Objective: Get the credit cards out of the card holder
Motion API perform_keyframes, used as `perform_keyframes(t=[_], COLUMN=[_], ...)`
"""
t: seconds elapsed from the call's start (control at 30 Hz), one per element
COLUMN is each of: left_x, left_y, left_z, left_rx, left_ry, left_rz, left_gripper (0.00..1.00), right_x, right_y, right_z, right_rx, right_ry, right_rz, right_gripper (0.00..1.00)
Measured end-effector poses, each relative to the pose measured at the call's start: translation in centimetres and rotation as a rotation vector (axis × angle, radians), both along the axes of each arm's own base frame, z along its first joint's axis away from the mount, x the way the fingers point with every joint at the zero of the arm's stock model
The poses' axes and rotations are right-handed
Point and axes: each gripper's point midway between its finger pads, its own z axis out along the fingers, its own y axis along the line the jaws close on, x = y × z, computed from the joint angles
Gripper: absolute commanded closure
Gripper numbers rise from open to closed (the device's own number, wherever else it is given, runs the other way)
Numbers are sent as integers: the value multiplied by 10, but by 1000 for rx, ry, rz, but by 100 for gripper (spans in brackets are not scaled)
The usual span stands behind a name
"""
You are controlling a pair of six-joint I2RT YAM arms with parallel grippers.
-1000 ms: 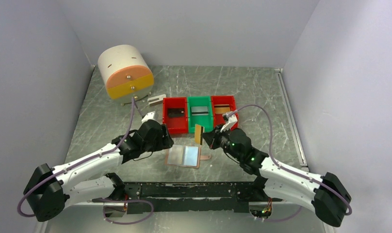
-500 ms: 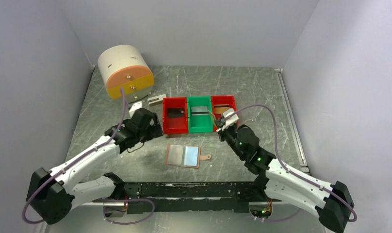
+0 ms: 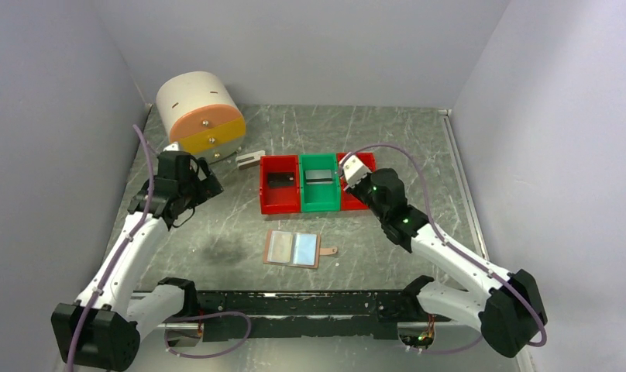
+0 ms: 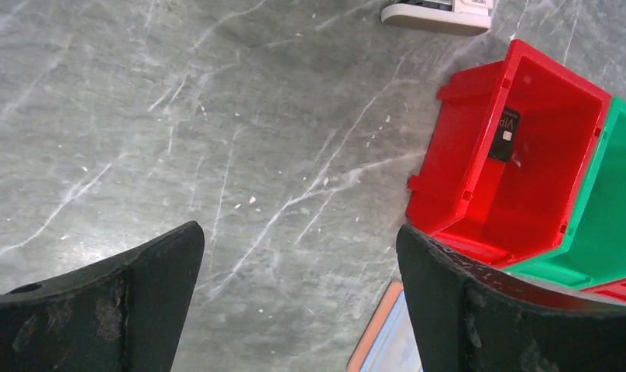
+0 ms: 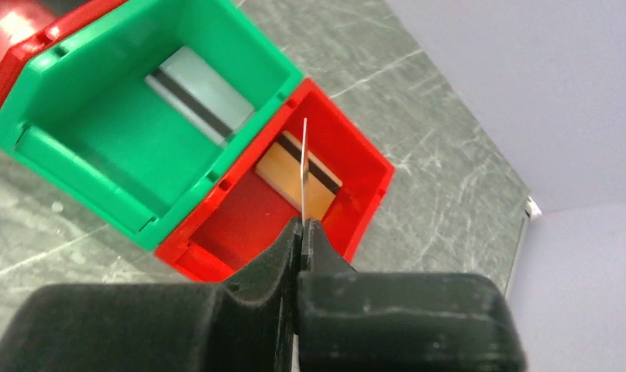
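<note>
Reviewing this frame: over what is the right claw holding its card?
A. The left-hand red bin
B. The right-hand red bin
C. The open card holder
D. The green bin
B: in the right wrist view the right claw is shut on a thin card, seen edge-on, above the right-hand red bin, where an orange card lies.

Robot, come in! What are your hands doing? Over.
Right gripper shut on card, above right red bin. Left gripper open, empty. Card holder lies open. Nothing blocking.
</note>
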Motion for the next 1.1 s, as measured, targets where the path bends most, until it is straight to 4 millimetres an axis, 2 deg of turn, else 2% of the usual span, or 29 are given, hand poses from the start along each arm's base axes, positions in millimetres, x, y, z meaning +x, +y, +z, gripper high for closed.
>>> perform_keyframes(t=[0.07, 0.2, 0.37, 0.47, 0.63, 0.87, 0.97, 1.1], left_x=[-2, -8, -9, -8, -7, -7, -7, -8], left_y=[7, 8, 5, 3, 1, 1, 1, 1], left_z=[3, 8, 11, 12, 8, 3, 5, 5], left_rx=[16, 42, 64, 64, 62, 66, 65, 65], left_ry=[-9, -53, -74, -80, -75, -53, -62, -64], left_rz=[-2, -49, -110, -130, -149, -151, -151, -151], left_gripper=[0, 0, 0, 0, 0, 1, 1, 2], right_x=[0, 5, 20, 26, 29, 53, 58, 69], right_y=[4, 7, -6, -6, -5, -8, -12, -9], right_z=[-9, -28, -50, -60, -74, -96, -102, -94], right_rx=[-40, -116, -207, -246, -285, -347, -356, -349], right_ry=[31, 93, 177, 201, 222, 257, 273, 256], right_rz=[47, 105, 110, 129, 173, 171, 183, 199], right_gripper=[100, 100, 100, 100, 100, 100, 100, 100])
